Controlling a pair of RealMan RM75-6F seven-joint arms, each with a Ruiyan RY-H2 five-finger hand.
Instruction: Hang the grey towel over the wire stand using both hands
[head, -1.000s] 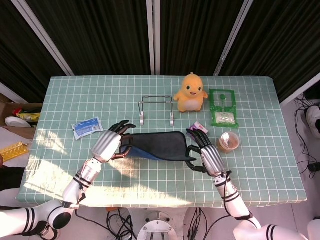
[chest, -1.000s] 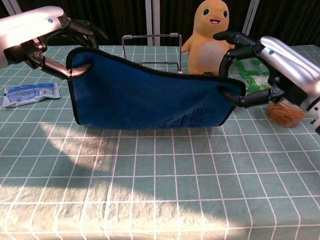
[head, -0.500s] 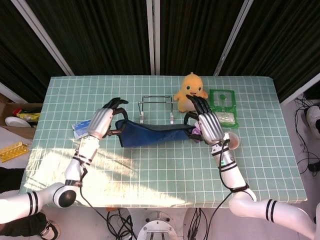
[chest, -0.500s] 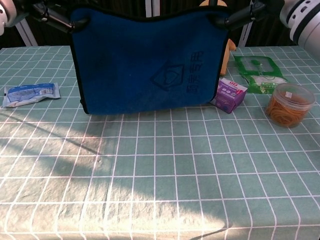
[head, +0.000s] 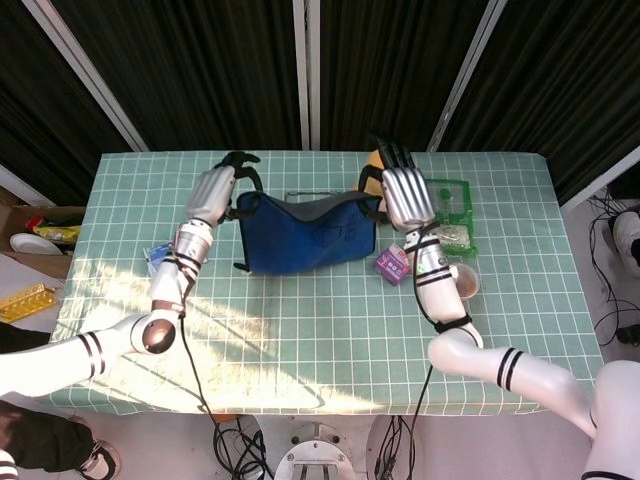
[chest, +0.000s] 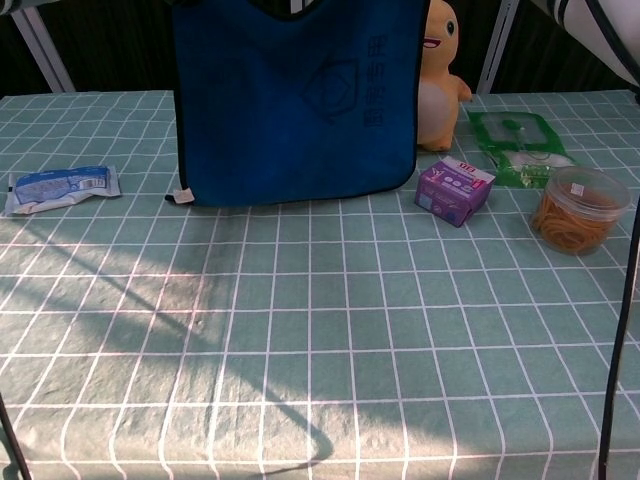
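The towel (head: 305, 235) shows blue with a dark edge and hangs spread between my two hands, raised high above the table. My left hand (head: 220, 186) grips its upper left corner. My right hand (head: 400, 192) grips the upper right corner. In the chest view the towel (chest: 295, 100) hangs like a curtain, its lower edge just above the table, and both hands are out of frame. The wire stand (head: 312, 195) is almost wholly hidden behind the towel; only a bit of its top bar shows above the towel's sagging edge.
A yellow plush toy (chest: 440, 80) stands behind the towel's right edge. A purple box (chest: 455, 190), a green packet (chest: 520, 145) and a clear tub of rubber bands (chest: 580, 207) lie to the right. A blue-white sachet (chest: 62, 188) lies at left.
Both hands have lifted the towel higher and carried it farther back toward the stand. The towel now hangs full length and covers the stand, and the hands have left the chest view.
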